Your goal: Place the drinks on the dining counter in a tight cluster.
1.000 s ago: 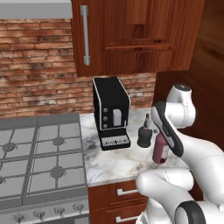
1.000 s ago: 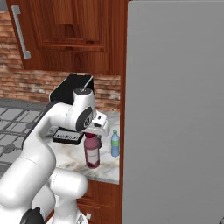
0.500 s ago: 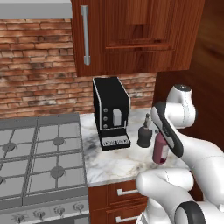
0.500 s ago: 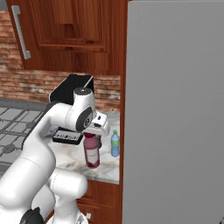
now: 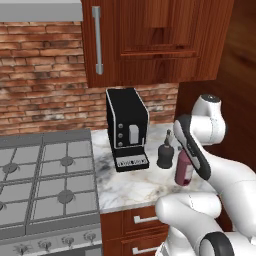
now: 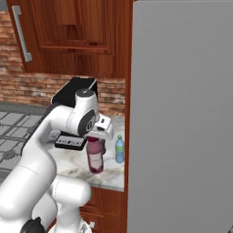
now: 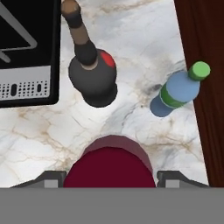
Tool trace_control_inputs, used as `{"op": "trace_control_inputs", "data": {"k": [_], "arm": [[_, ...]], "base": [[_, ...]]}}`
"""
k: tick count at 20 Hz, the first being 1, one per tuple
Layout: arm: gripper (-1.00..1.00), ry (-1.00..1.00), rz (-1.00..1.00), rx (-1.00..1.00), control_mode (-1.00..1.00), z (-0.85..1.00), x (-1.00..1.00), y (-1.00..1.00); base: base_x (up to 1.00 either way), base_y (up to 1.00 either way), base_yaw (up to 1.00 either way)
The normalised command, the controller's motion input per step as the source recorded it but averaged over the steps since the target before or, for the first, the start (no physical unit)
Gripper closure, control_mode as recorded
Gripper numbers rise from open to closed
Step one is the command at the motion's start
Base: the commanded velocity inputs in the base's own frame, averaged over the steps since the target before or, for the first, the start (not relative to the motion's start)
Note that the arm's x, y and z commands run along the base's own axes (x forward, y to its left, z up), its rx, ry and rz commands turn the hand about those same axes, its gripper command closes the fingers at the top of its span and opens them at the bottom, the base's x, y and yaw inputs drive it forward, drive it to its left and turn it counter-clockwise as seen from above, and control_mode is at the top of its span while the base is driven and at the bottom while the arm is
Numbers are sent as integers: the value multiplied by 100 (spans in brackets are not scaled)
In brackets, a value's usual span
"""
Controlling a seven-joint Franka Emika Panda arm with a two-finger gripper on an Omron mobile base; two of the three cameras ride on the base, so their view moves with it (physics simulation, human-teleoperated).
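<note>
— Bottles, left to right?
— Black bottle [image 7: 92, 81] at eleven o'clock by the coffee machine [image 5: 127, 129], maroon bottle [image 7: 110, 166] at six, blue bottle [image 7: 177, 91] at two, all but the maroon one on the marble tabletop [image 7: 131, 30].
— Pincer [image 7: 111, 177]?
— Clenched around the maroon bottle.

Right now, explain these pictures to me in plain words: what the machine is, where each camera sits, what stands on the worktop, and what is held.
The machine is a white robot arm on a driving base in a rendered kitchen. Two cameras ride behind it, left and right; the third looks down from its hand.

On or just above the marble worktop beside the stove are a black coffee machine and three drinks: a squat black bottle, a small blue bottle with a green cap, and a maroon bottle.

The gripper sits over the maroon bottle, jaws on either side of its top. It appears closed on it; the bottle is just lifted off the worktop.
</note>
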Motion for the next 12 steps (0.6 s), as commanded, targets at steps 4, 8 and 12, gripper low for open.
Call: {"op": "trace_control_inputs", "data": {"k": [4,8,12], "arm": [[100,0,0,0,-100,100,-35,0],[100,0,2,0,-100,98,-72,0],[100,0,4,0,-100,80,-92,12]], "base": [[0,0,0],[0,0,0],[0,0,0]]}}
